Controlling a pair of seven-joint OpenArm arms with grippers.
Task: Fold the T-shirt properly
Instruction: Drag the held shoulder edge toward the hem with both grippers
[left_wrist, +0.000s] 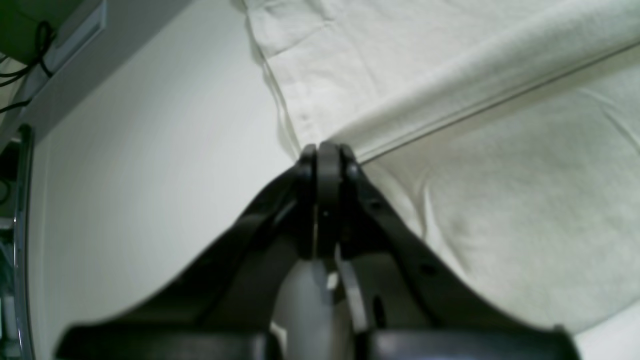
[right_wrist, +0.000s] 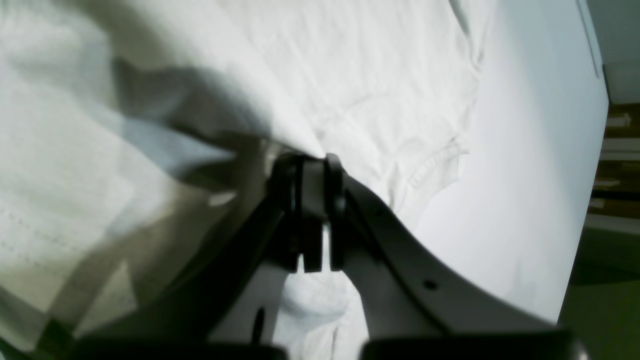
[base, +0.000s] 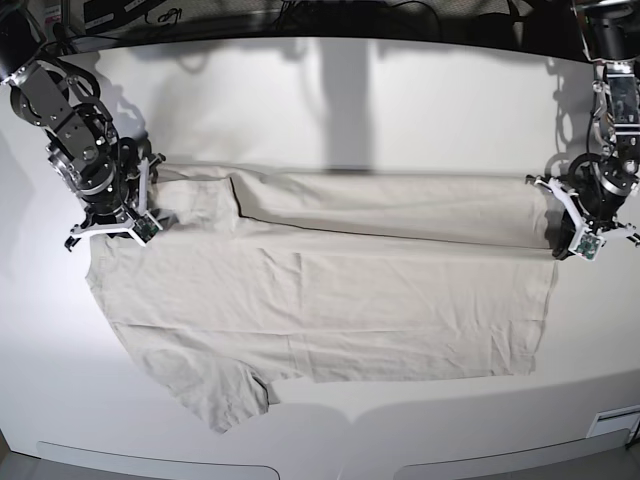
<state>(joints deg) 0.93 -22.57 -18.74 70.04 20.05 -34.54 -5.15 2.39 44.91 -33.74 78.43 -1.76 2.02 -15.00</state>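
Already the T-shirt (base: 330, 290) lies spread across the white worktop (base: 330, 100) with its far long edge folded over; further folds look undone. The left end effector (left_wrist: 327, 150) and the right end effector (right_wrist: 312, 160) are each clamped on its cloth. No readable writing shows.

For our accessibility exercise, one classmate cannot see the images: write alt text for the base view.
A pale T-shirt lies spread across a white table, its far long edge folded toward the middle. A black robot gripper pinches each end of that fold, the right gripper on the picture's left and the left gripper on the picture's right, both with jaws shut on the cloth.
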